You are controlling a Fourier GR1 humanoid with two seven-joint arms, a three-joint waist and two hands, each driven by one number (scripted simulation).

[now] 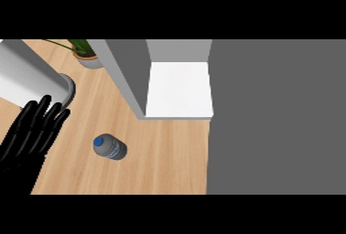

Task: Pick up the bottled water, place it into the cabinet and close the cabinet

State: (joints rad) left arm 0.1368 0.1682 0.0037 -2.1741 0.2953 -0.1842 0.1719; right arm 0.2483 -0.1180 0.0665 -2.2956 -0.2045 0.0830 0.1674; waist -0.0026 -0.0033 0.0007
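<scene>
Since the water bottle (109,146) stands on the wooden counter (162,160) by itself, I judge that nothing of the job is done yet. My left hand (30,135) shows at the left edge, fingers straight and spread, holding nothing, just beside the bottle but not touching it. I see no right hand anywhere. Up ahead the cabinet (179,89) stands open, its white shelf bare, its grey door (277,116) swung wide and filling the right of my view. A potted plant (84,55) sits at the back, and some white rounded thing (27,75) lies behind my hand. Everything remains: grasping the bottle, carrying it to that shelf, and shutting the door.
</scene>
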